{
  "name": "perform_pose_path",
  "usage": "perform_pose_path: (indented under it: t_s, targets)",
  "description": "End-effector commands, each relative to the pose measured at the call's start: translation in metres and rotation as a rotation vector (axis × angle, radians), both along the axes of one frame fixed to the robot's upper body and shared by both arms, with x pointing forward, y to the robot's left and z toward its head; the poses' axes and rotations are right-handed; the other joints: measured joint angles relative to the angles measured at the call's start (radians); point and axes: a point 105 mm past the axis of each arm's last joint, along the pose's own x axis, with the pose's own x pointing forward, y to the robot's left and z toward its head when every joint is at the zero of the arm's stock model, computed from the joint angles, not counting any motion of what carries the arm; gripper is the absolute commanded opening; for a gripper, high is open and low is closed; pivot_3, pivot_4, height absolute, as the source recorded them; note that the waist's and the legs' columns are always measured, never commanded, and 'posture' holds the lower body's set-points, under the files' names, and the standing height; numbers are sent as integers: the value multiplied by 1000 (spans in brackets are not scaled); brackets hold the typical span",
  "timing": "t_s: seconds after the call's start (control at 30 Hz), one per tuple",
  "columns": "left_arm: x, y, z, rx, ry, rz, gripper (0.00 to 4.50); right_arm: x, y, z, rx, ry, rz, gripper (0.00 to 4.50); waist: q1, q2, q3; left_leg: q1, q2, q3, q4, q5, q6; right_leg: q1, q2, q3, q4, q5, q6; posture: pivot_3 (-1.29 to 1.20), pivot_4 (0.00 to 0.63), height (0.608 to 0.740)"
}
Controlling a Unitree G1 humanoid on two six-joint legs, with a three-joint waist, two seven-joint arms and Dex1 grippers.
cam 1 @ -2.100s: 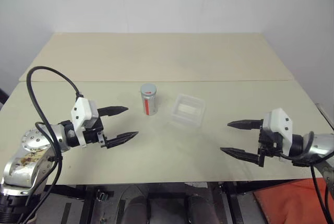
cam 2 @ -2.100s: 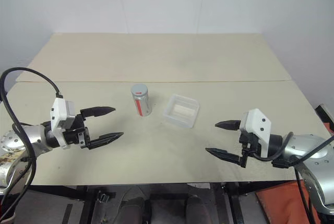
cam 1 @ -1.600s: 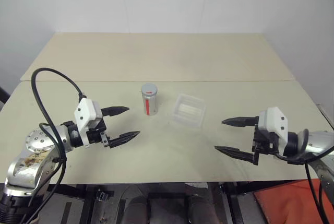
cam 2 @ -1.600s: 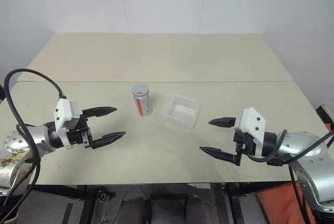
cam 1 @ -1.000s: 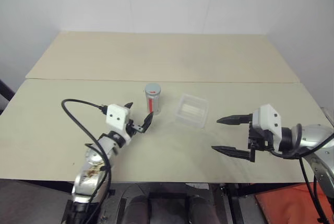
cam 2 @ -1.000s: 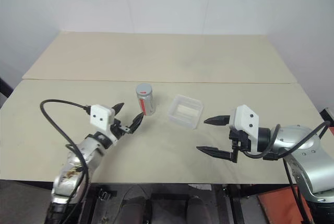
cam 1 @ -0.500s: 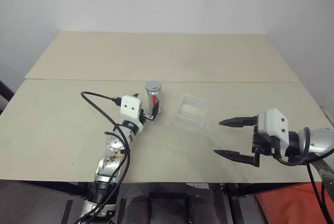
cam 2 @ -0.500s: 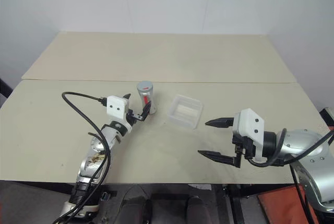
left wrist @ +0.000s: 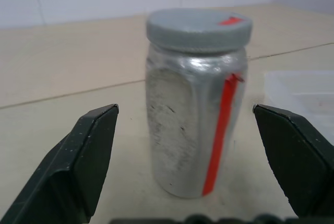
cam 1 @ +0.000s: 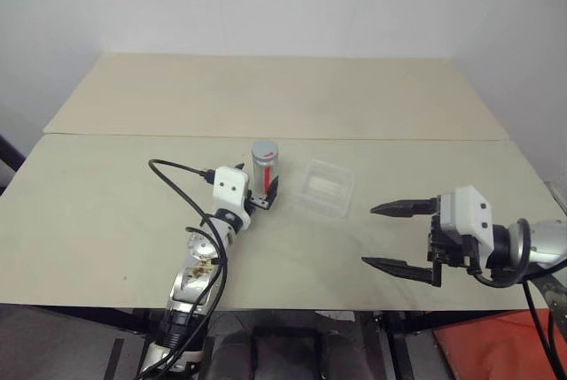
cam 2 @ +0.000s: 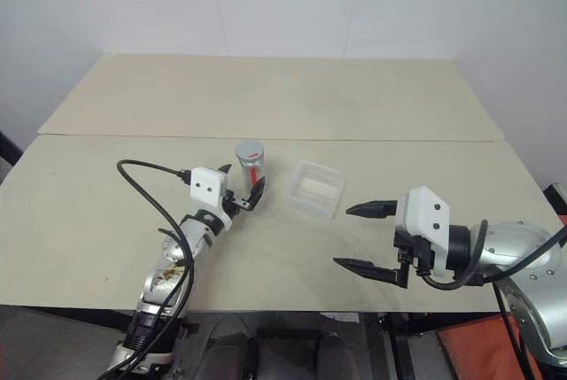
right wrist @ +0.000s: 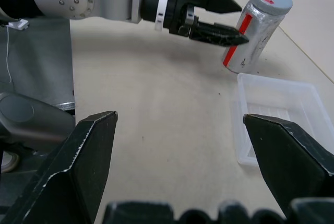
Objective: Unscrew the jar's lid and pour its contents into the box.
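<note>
Item 1. Left arm: stretched forward from the near table edge, forearm slanting up and to the right across the beige tabletop, a black cable looping off beside its white wrist housing. Left gripper: roughly level, aimed at the jar; its two black fingers stand wide apart, one on each side of the jar, with a clear gap to the jar wall on both sides in the left wrist view. Nothing clamped.

Item 2. Small upright silvery-grey cylindrical jar with a red vertical label stripe: stands on the table near its middle, between the left gripper's fingertips, just left of the box.

Item 3. Round flat grey lid: seated on the jar's top, a small red mark on its upper face.

Item 4. Contents: hidden inside the jar; cannot be told.

Item 5. Small shallow clear plastic rectangular box with rounded corners: lies flat on the table just right of the jar, apart from it; looks bare inside.

Item 6. Right arm: comes in from the right edge, forearm bent inward, white wrist housing facing up. Right gripper: held over the near right part of the table, pointing left, well apart from box and jar; its two black fingers spread wide, holding nothing.
</note>
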Motion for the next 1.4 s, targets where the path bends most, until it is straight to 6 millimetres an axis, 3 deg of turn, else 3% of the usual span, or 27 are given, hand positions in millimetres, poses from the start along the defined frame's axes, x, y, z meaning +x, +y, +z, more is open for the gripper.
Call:
perform_pose_path:
  t_s: [0.03, 0.47, 0.73, 1.13, 1.4]
  targets:
    - [-5, -6, 10, -3, -39, 24, 4500, -2, -1, 12, -8, -50, 2, 4477, 0, 0, 0, 0, 0, 0, 0, 0, 0, 0, 0, 0, 0, 0, 0, 0, 150, 740]
    - [4, -14, 9, -53, -1, 277, 4500, -7, -4, 16, -35, -37, 19, 4477, 0, -1, 0, 0, 0, 0, 0, 0, 0, 1, 0, 0, 0, 0, 0, 0, 150, 740]
    - [1, -36, 11, -58, -4, 235, 4500, -8, -5, 19, -39, -37, 27, 4477, 1, -1, 0, 0, -1, -1, 0, 0, 0, 1, 0, 0, 0, 0, 0, 0, 150, 740]
    - [4, -37, 8, -42, 8, 239, 4500, -10, -4, 21, -33, -40, 24, 4477, 1, -1, 0, 0, -1, -1, 0, 0, 0, 0, 0, 0, 0, 0, 0, 0, 150, 740]
    - [3, -51, 11, -81, 35, 207, 4500, -9, -4, 23, -32, -42, 26, 4477, 1, -1, 0, 0, -1, -1, 0, 0, 0, 1, 0, 0, 0, 0, 0, 0, 150, 740]
